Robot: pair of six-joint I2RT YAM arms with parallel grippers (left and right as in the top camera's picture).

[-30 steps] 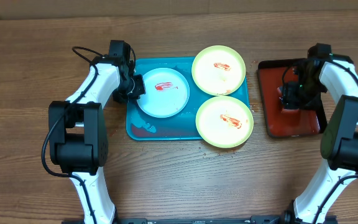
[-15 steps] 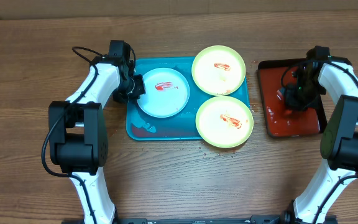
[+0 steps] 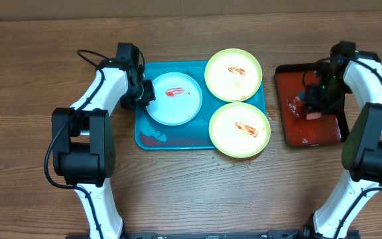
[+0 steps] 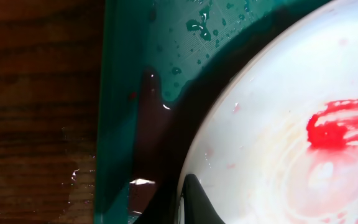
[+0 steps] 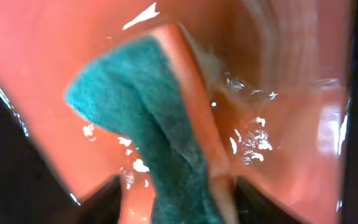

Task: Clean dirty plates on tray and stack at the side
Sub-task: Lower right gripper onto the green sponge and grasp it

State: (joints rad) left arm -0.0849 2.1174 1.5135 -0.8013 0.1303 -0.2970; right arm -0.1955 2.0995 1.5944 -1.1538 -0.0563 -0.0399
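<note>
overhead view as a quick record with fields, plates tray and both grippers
tray: turquoise tray, wet, holding all three plates
plates: blue-white plate at left; upper yellow-green plate and lower yellow-green plate at right, both overhanging the rim
sauce: red smear on each
left: left gripper at the blue-white plate's left rim, grip unclear
right: right gripper over red tray, open around sponge
stacked: none

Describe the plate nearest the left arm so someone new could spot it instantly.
Find the turquoise tray at the centre of the table. On its left half lies a round plate. It is the only pale blue-white one; the two plates beside it are yellow-green.
</note>
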